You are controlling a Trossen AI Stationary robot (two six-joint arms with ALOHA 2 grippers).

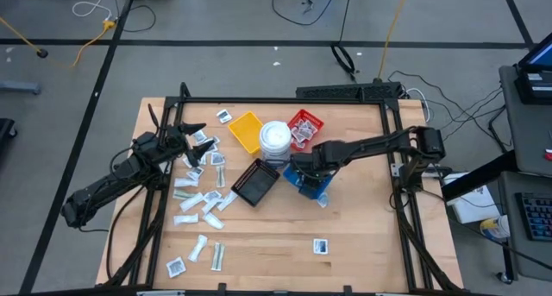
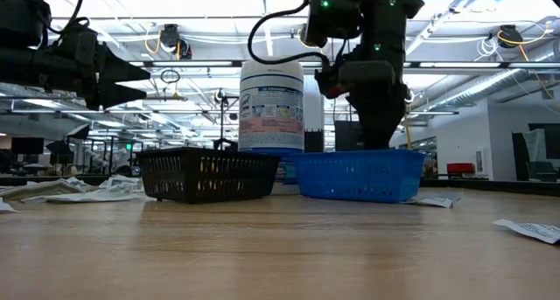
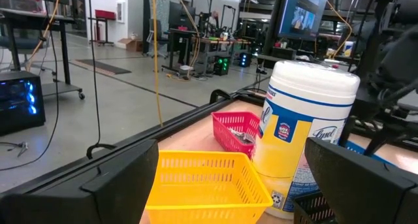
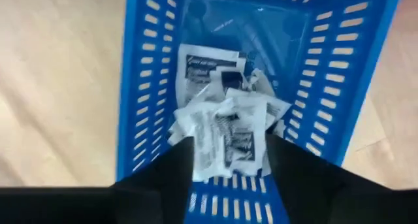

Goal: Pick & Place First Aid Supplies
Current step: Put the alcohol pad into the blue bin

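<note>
Right gripper point(image 4: 225, 162) hangs over blue tray point(image 4: 140, 87), fingers spread apart, nothing clearly held; white packet point(image 4: 228, 136) lies between fingertips on pile inside tray. Judgement: gripper stands above tray for dropping packet there. Packet flat, print up; long axis seems along tray's length, not sure.

Blue tray near desk centre, beside black tray point(image 1: 255, 184) and white tub point(image 1: 275, 138).

Left gripper point(image 1: 191, 139) waits near left edge over loose packets point(image 1: 200, 201), fingers wide.
</note>
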